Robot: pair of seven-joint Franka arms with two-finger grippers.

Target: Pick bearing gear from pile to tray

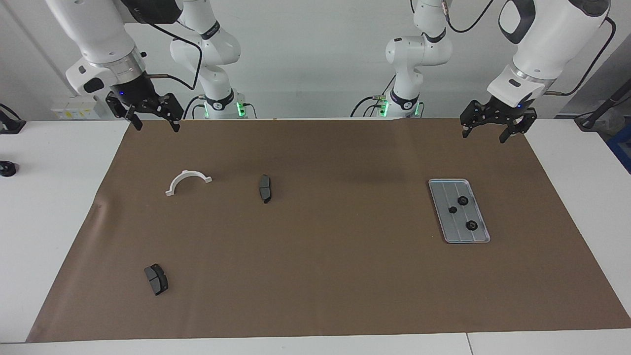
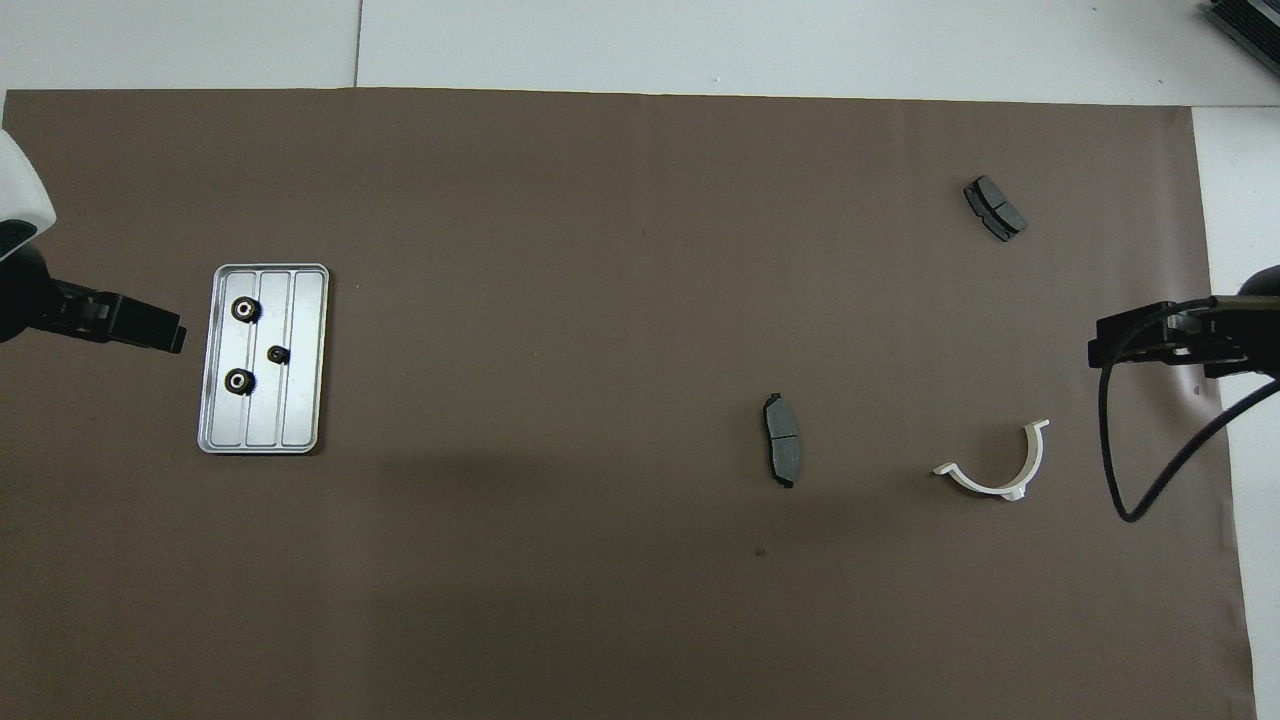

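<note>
The silver tray (image 1: pixel 443 190) lies on the brown mat toward the left arm's end; it also shows in the overhead view (image 2: pixel 300 400). Three small black ring gears (image 1: pixel 462 200) (image 2: pixel 245 310) lie in it. Toward the right arm's end lie a white half-ring bracket (image 1: pixel 186 173) (image 2: pixel 975 484) and two dark grey curved pads (image 1: pixel 265 188) (image 2: pixel 781 440), one of them farther from the robots (image 1: pixel 156 279) (image 2: pixel 994 208). No loose black ring shows on the mat. My left gripper (image 1: pixel 485 134) (image 2: pixel 150 325) is open and empty, raised over the mat edge near the tray. My right gripper (image 1: pixel 153 122) (image 2: pixel 1120 345) is open and empty, raised over the mat edge near the bracket.
The brown mat (image 1: pixel 345 256) covers most of the white table (image 1: pixel 49 197). A black cable (image 2: pixel 1130 500) hangs from the right arm. A small black object (image 1: pixel 7 168) sits on the table at the right arm's end.
</note>
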